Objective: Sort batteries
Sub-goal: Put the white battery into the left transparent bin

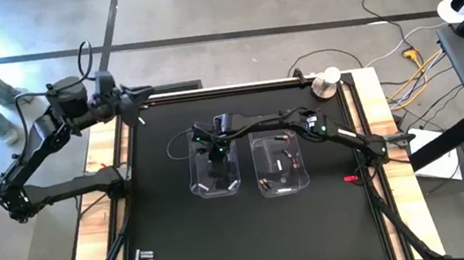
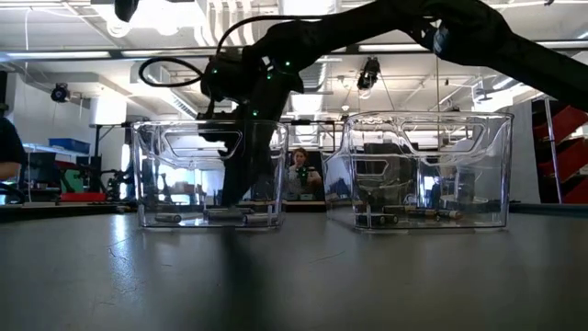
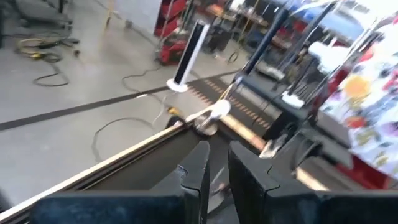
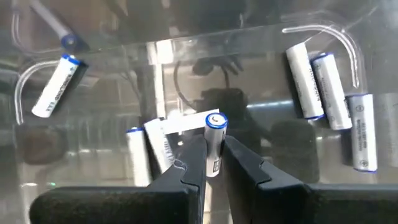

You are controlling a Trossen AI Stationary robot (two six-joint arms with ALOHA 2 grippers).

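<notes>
While clamped on a white battery point(image 4: 214, 144) inside the left bin point(image 1: 214, 185), right end effector point(image 4: 213, 163) mid-sort; several batteries already binned, a few point(image 1: 145, 258) left on surface point(image 1: 255, 243); left end effector point(image 3: 215, 180) slightly open, empty, parked at the edge

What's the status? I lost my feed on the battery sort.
Right end effector shut on a white battery, down inside the left bin. Left end effector slightly open, empty, parked off the table's far-left corner. Nothing in the way.
</notes>
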